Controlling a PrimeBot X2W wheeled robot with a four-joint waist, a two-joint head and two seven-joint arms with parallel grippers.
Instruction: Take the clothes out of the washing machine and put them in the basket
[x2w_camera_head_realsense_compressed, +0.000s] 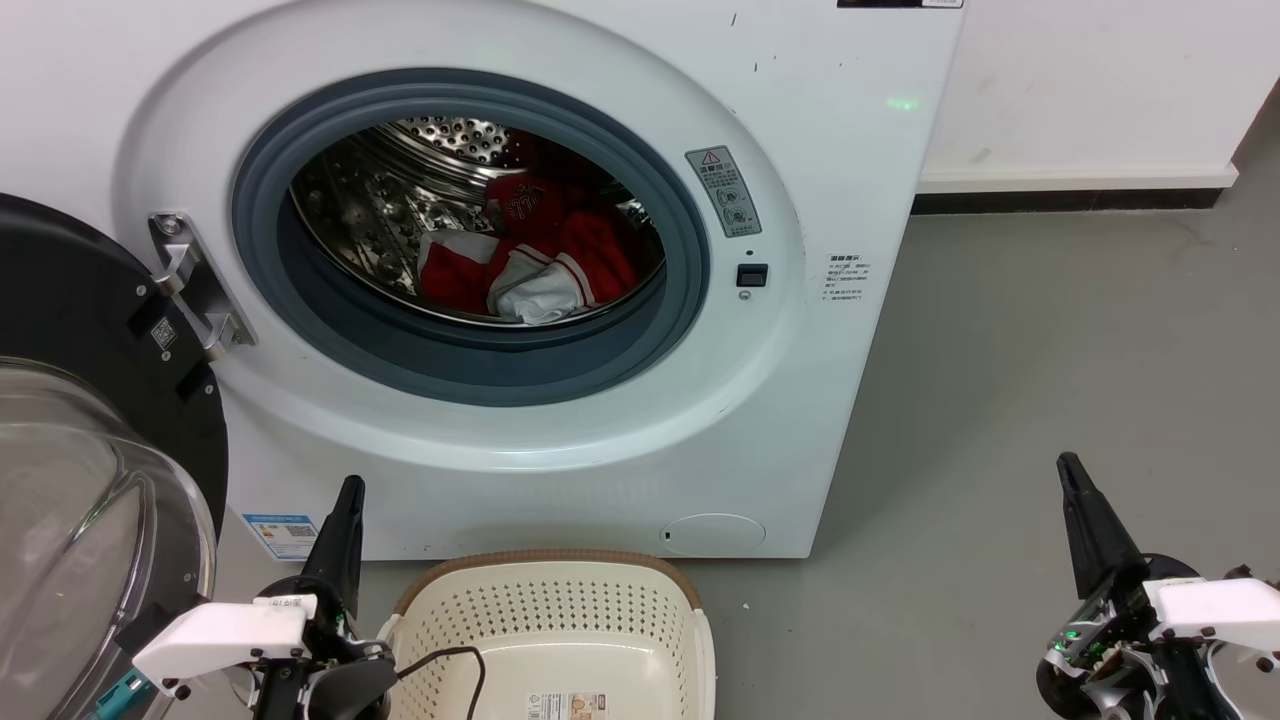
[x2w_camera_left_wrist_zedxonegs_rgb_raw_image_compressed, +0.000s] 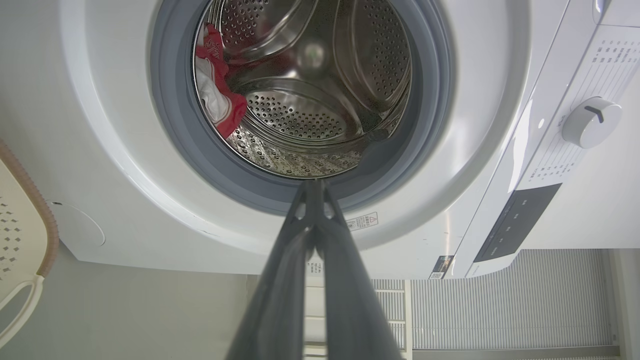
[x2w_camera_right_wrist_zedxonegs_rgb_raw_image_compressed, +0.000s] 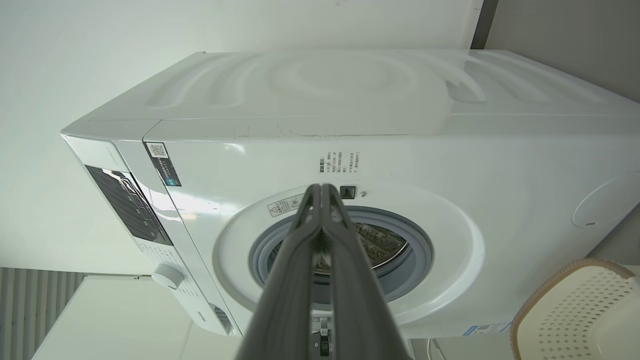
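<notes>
Clothes (x2w_camera_head_realsense_compressed: 530, 255) lay low in the drum (x2w_camera_head_realsense_compressed: 400, 200) of the washing machine (x2w_camera_head_realsense_compressed: 850, 300) — none were out yet. The basket (x2w_camera_head_realsense_compressed: 560, 620) sat on the floor (x2w_camera_head_realsense_compressed: 1000, 400) just in front of the machine, with no clothes in it. The left hand (x2w_camera_head_realsense_compressed: 348, 500) and the right hand (x2w_camera_head_realsense_compressed: 1072, 472) hung low, fingers pressed together, holding nothing — all the taking out was left to do.

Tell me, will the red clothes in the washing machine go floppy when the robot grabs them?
Probably floppy: the clothes lie crumpled in the washing machine, so they'd likely sag from wherever they're pinched. They look thin, so probably light. They're heaped together, so one may drag another along.
</notes>
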